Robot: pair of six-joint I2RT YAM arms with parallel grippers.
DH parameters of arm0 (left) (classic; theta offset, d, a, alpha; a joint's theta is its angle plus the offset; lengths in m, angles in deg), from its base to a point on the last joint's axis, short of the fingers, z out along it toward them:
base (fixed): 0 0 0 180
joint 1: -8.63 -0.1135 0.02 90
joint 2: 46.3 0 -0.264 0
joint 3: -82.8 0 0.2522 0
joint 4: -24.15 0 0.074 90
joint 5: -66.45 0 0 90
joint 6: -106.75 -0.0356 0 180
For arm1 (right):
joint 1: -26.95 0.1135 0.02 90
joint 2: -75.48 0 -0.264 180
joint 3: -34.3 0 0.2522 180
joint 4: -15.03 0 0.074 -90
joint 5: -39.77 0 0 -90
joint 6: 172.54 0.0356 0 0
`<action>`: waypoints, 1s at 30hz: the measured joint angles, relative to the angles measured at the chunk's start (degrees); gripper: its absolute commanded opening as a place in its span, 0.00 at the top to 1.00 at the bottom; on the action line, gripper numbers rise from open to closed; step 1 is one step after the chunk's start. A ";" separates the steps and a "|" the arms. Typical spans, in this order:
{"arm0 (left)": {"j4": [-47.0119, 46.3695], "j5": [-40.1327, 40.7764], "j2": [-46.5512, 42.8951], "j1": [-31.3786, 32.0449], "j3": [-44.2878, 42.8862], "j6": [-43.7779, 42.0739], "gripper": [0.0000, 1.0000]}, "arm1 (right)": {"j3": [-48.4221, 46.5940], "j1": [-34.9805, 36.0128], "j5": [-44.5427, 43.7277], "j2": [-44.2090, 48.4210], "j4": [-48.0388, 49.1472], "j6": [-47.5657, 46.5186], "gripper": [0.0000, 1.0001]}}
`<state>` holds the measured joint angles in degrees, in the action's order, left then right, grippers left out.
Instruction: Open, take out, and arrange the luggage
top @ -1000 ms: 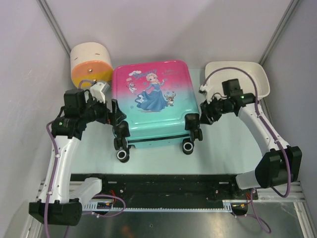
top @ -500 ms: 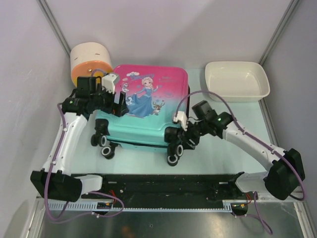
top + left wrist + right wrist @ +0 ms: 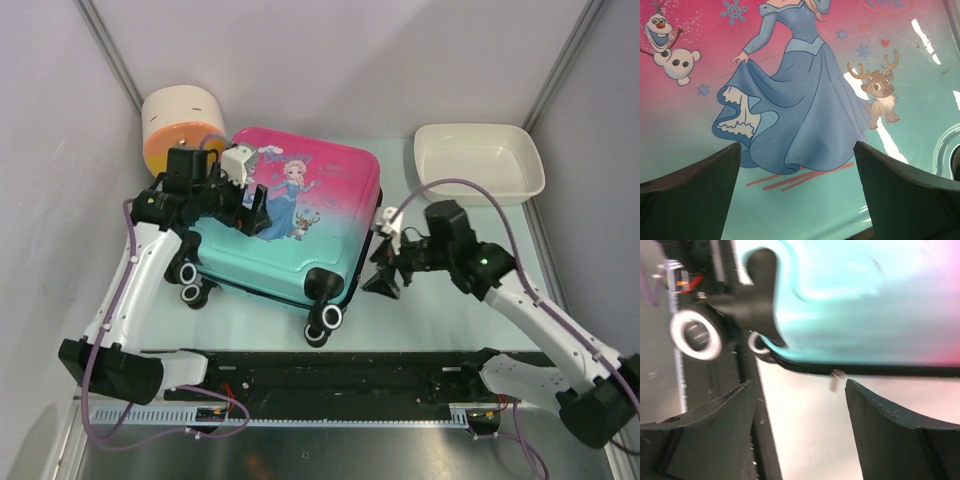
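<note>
Nearest, right gripper (image 3: 385,278) with jaws apart and empty, facing the black zip seam and what looks like a small zip pull (image 3: 834,380) just ahead of its fingertips. Beyond, left gripper (image 3: 252,210) likewise spread and empty, low over the printed lid of the luggage (image 3: 310,235), closed and lying flat between both tools. Likely step: opening. Next: pinching the pull squarely, then running it along the seam

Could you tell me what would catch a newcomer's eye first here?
The pink-to-teal princess luggage lies closed and skewed in the middle of the table, with its wheels at the near end. The left gripper hangs open over its printed lid; the right gripper is open beside its right edge. A white basin sits far right, a cream-and-orange box far left.
</note>
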<state>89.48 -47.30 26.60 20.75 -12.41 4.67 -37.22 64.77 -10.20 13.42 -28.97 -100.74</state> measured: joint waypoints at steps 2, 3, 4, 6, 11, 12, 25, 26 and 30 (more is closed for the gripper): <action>0.09 -0.11 -1.01 0.00 0.00 0.02 0.00 | 2.78 -4.72 -1.55 3.69 0.09 -1.53 0.26; 0.09 -0.17 -1.51 -0.02 0.00 0.04 0.00 | 4.44 -6.10 -2.40 4.90 0.28 -2.27 0.25; 0.11 -0.33 -2.08 -0.02 0.00 0.07 0.00 | 6.23 -6.75 -3.17 5.62 0.59 -2.95 0.25; 0.13 -0.55 -3.08 0.00 0.00 0.07 0.00 | 9.68 -7.19 -3.93 5.49 1.40 -3.72 0.25; 0.15 -0.59 -5.57 0.00 0.13 0.00 0.00 | 17.00 -7.61 -3.80 2.56 6.49 -3.78 0.25; 0.24 -0.57 -6.27 0.00 0.24 -0.02 0.00 | 18.12 -7.50 -4.11 2.21 8.31 -3.26 0.26; 0.42 0.22 -10.99 0.00 4.76 -0.04 0.00 | 32.50 9.57 -31.10 5.44 37.05 3.80 0.33; 0.52 0.22 -10.99 0.00 4.94 -0.04 0.00 | 32.63 10.69 -33.55 4.83 38.80 3.87 0.34; 0.44 0.22 -11.10 0.00 5.42 -0.04 0.00 | 32.74 13.51 -41.03 1.20 43.43 4.04 0.38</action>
<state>89.92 -47.08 15.50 20.75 -6.99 4.63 -4.48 78.28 -51.22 14.62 14.46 -96.70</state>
